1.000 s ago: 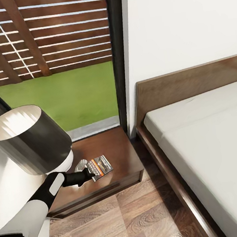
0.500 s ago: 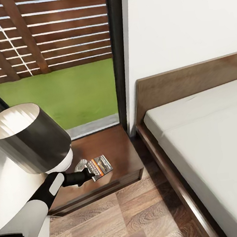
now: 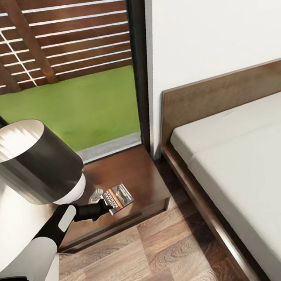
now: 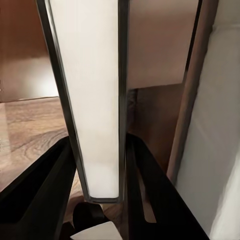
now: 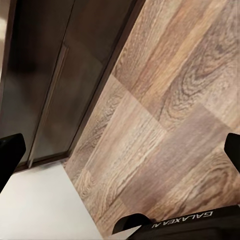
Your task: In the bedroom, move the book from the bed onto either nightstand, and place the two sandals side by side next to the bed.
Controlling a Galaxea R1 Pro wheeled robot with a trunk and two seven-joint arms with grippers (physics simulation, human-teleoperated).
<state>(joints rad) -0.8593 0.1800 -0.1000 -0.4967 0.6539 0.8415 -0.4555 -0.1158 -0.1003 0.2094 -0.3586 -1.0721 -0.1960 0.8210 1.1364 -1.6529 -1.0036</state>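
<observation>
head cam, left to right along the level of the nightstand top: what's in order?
Lamp → left tool shut on the book → nightstand → bed frame → mattress.

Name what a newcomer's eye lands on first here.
The book, gripped at its edge by the left gripper over the dark nightstand. Then the big dark-shaded lamp at the nightstand's left, and the green lawn through the window beside the bed.
</observation>
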